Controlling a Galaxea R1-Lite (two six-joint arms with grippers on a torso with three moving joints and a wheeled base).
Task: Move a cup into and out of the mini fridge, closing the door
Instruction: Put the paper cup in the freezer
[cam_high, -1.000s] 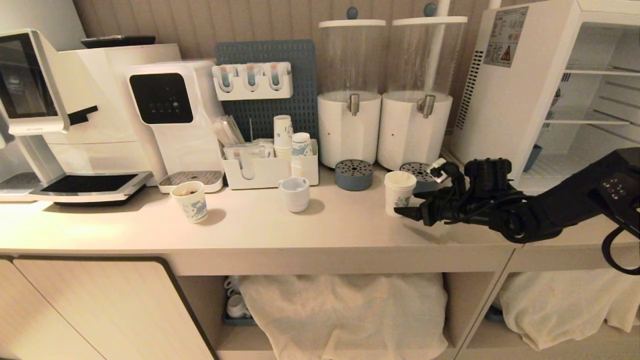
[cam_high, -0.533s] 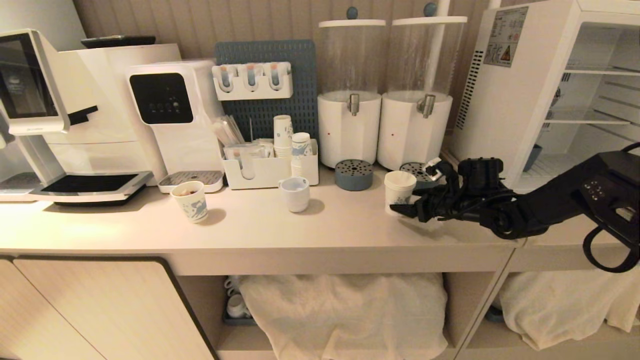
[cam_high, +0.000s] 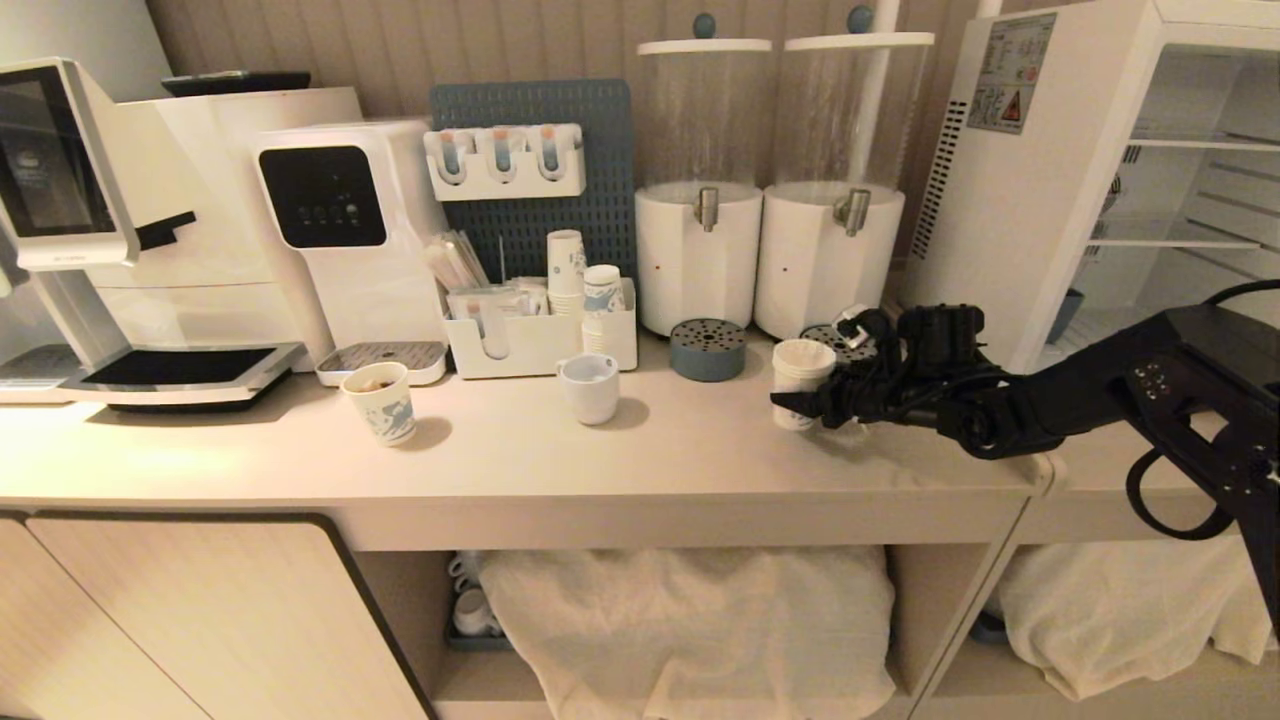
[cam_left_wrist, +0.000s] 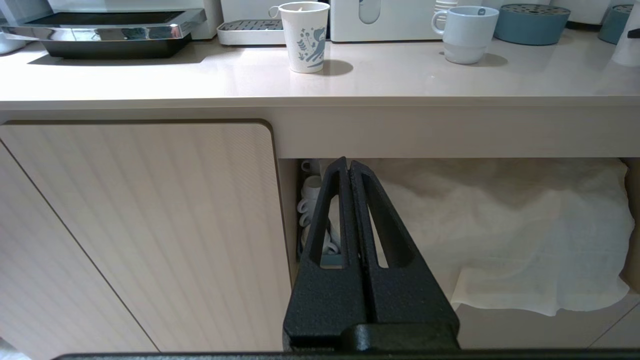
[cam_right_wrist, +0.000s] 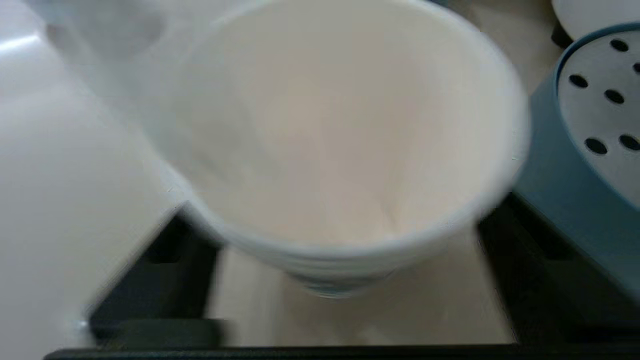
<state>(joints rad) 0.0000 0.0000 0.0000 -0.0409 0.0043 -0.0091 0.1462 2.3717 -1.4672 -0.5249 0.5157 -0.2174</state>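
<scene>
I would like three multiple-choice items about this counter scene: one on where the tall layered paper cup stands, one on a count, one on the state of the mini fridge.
1. Where is the cup?
A. inside the mini fridge
B. on the counter, between the fingers of the right gripper
C. on the coffee machine tray

2. How many drink dispensers stand against the wall?
A. two
B. four
C. one

3. The mini fridge is:
A. shut
B. lying on its side
C. open, shelves showing

Answers: 1 B, the cup stands upright on the counter with a dark finger on each side; 2 A, two lidded clear tanks on white bases side by side; 3 C, the wire shelves are visible, with no door in front of them.
</scene>
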